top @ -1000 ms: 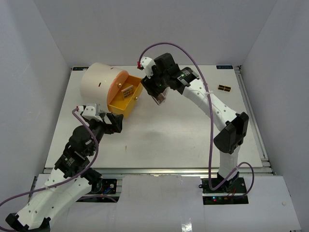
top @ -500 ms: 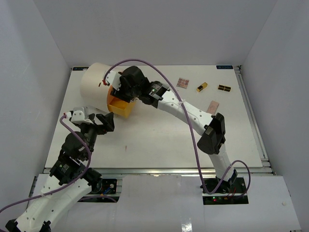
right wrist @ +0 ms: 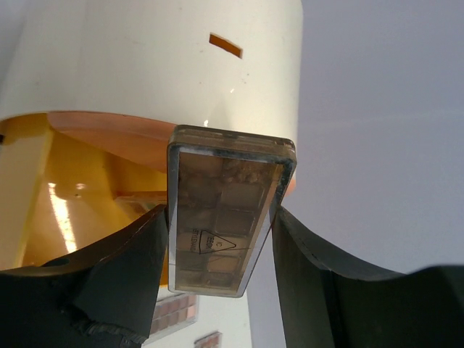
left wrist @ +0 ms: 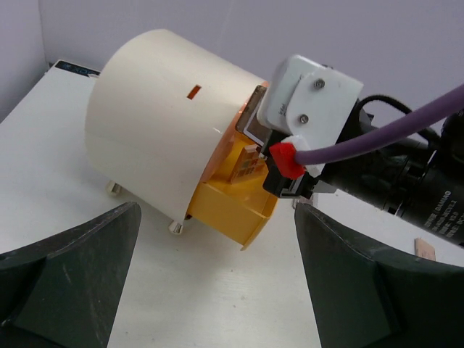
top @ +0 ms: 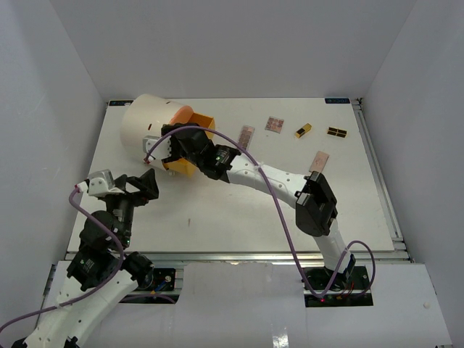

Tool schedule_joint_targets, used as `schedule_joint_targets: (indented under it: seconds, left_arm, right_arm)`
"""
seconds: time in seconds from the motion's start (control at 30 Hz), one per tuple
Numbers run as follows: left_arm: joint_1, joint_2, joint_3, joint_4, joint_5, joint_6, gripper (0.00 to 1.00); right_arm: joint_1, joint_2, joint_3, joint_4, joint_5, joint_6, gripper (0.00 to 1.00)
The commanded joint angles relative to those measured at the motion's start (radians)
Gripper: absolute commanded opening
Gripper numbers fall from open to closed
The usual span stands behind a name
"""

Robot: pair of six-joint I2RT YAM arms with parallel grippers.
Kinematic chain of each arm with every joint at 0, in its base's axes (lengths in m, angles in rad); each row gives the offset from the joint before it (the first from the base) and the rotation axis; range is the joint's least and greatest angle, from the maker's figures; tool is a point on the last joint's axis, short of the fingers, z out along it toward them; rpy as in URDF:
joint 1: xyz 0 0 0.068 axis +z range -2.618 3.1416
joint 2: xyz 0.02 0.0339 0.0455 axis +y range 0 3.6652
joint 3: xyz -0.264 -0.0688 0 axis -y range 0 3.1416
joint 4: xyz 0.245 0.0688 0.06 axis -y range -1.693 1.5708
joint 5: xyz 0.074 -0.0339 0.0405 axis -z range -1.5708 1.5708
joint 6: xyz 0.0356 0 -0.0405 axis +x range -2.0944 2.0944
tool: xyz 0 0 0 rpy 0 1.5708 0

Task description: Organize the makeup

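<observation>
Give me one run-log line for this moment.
right tool: shut on eyeshadow palette at open yellow drawer | left tool: open, empty | lipstick, compact: loose on table

The open drawer (left wrist: 232, 210) is crowded from the right. The right arm (top: 268, 177) stretches diagonally across the surface (top: 217, 217). Its end effector (right wrist: 221, 225), clamped on a palette (right wrist: 225, 188), hangs at the drawer mouth. The cream cylinder (top: 145, 123) fills the back left corner. Your left end effector (left wrist: 217, 290), fingers spread wide, faces bare surface up to the drawer. A lipstick tube (top: 303, 130) and a compact (top: 336, 132) lie back right, well apart from both arms.
</observation>
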Motion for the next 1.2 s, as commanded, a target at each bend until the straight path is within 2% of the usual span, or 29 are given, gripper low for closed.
schedule_joint_targets:
  seconds: [0.0,0.33,0.47,0.5,0.57,0.6,0.83,0.9,1.17]
  left_arm:
    - [0.007,-0.034,-0.010,-0.005,-0.055,-0.004,0.98]
    - [0.007,-0.023,-0.006,-0.007,-0.048,-0.002,0.98]
    - [0.007,-0.019,-0.007,-0.008,-0.046,-0.002,0.98]
    - [0.006,-0.020,-0.008,-0.007,-0.046,-0.002,0.98]
    - [0.007,-0.020,-0.006,-0.007,-0.047,-0.002,0.98]
    - [0.007,-0.020,-0.006,-0.007,-0.046,-0.002,0.98]
    - [0.007,-0.015,-0.006,-0.007,-0.043,-0.001,0.98]
    - [0.007,-0.014,-0.006,-0.007,-0.042,-0.001,0.98]
    - [0.007,-0.010,-0.006,-0.006,-0.036,-0.001,0.98]
  right_arm:
    - [-0.006,-0.042,-0.045,0.215,0.033,-0.108,0.31]
    - [-0.026,-0.060,-0.140,0.276,-0.005,-0.085,0.36]
    - [-0.027,-0.057,-0.158,0.277,-0.005,-0.077,0.46]
    - [-0.027,-0.057,-0.164,0.279,-0.004,-0.077,0.49]
    - [-0.027,-0.060,-0.173,0.290,-0.002,-0.075,0.67]
    - [-0.027,-0.064,-0.179,0.298,0.000,-0.073,0.73]
    - [-0.027,-0.095,-0.141,0.262,-0.001,-0.030,0.97]
    - [-0.029,-0.105,-0.122,0.237,-0.005,-0.018,0.90]
    - [-0.029,-0.226,-0.142,0.192,0.029,0.085,0.90]
